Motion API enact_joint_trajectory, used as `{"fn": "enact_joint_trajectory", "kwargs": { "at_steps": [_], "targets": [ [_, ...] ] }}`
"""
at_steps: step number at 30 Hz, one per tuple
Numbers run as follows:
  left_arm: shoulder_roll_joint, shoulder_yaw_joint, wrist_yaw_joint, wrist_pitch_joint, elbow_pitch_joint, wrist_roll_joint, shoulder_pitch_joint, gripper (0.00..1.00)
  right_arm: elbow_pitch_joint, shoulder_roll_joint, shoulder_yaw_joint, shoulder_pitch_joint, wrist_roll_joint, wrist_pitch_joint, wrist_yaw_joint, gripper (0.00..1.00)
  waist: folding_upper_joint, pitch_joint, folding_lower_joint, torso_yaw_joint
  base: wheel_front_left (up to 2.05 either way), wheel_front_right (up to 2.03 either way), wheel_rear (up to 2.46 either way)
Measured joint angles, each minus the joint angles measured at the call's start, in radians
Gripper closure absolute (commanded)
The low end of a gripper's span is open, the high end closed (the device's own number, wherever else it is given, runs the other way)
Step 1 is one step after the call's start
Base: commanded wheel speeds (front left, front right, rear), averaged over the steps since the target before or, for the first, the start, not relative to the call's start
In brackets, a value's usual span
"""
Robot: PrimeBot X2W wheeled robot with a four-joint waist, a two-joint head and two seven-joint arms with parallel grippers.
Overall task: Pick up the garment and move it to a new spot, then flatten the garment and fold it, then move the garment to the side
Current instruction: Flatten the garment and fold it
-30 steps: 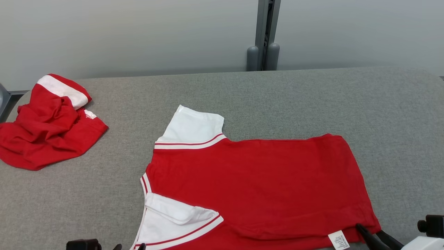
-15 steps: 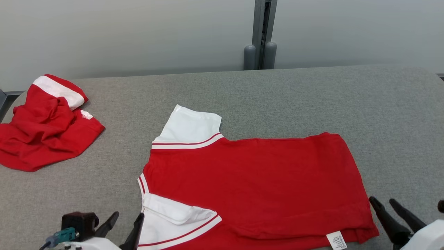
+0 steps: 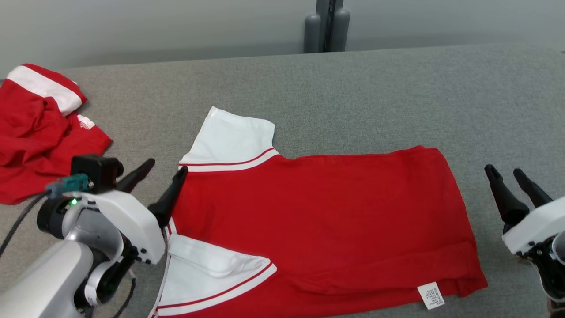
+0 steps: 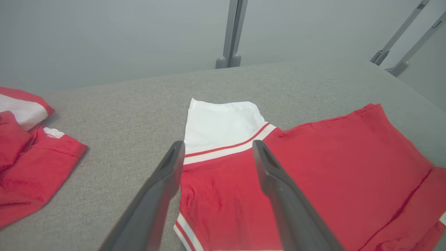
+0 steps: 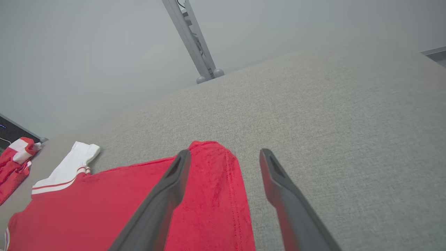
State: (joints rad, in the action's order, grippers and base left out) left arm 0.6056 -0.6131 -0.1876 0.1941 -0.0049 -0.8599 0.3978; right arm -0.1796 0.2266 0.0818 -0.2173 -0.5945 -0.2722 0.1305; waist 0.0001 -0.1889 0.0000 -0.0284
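Red garment point(image 3: 322, 221), open grey table point(image 3: 375, 88) beyond; left claw point(image 3: 167, 165), right claw point(image 3: 502, 169) wide-open, empty, seemingly beside its edges.

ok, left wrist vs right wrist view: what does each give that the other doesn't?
Left wrist: open left gripper over the flat shirt at its shoulder, striped neckline trim, two slanted struts.
Right wrist: open right gripper near the hem corner, dark equipment at the far left.
Both: shirt, white sleeve, crumpled red garment, grey table, post.
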Motion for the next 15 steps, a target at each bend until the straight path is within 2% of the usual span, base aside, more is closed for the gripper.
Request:
{"fn": "enact_joint_trajectory", "kwargs": {
  "at_steps": [2,3,4,5,7,9,10,15],
  "targets": [
    [-0.002,-0.001,0.029,0.018,0.04,-0.003,0.049,0.0,-0.045,-0.007,0.0,-0.057,0.017,-0.003,0.0,0.0,0.0,-0.022,0.0,-0.007,0.0,0.0,0.0],
    [-0.002,-0.001,0.029,0.018,0.04,-0.003,0.049,0.0,-0.045,-0.007,0.0,-0.057,0.017,-0.003,0.0,0.0,0.0,-0.022,0.0,-0.007,0.0,0.0,0.0],
    [-0.008,-0.006,0.059,0.036,0.078,-0.003,0.103,0.0,-0.097,-0.015,-0.002,-0.111,0.02,-0.013,0.0,0.0,0.0,-0.045,0.0,-0.013,0.0,0.0,0.0],
    [-0.008,-0.006,0.059,0.036,0.078,-0.003,0.103,0.0,-0.097,-0.015,-0.002,-0.111,0.02,-0.013,0.0,0.0,0.0,-0.045,0.0,-0.013,0.0,0.0,0.0],
    [-0.016,-0.01,0.087,0.058,0.114,-0.004,0.156,0.0,-0.141,-0.021,-0.004,-0.16,0.025,-0.021,0.0,0.0,0.0,-0.07,0.0,-0.018,0.0,0.0,0.0],
    [-0.023,-0.015,0.131,0.091,0.179,-0.009,0.242,0.0,-0.207,-0.026,-0.016,-0.238,0.024,-0.037,0.0,0.0,0.0,-0.109,0.0,-0.022,0.0,0.0,0.0],
    [-0.023,-0.015,0.131,0.091,0.179,-0.009,0.242,0.0,-0.207,-0.026,-0.016,-0.238,0.024,-0.037,0.0,0.0,0.0,-0.109,0.0,-0.022,0.0,0.0,0.0],
    [-0.047,-0.025,0.204,0.153,0.31,-0.019,0.378,0.0,-0.278,-0.038,-0.055,-0.329,0.012,-0.069,0.0,0.0,0.0,-0.171,0.0,-0.027,0.0,0.0,0.0]
  ]
}}
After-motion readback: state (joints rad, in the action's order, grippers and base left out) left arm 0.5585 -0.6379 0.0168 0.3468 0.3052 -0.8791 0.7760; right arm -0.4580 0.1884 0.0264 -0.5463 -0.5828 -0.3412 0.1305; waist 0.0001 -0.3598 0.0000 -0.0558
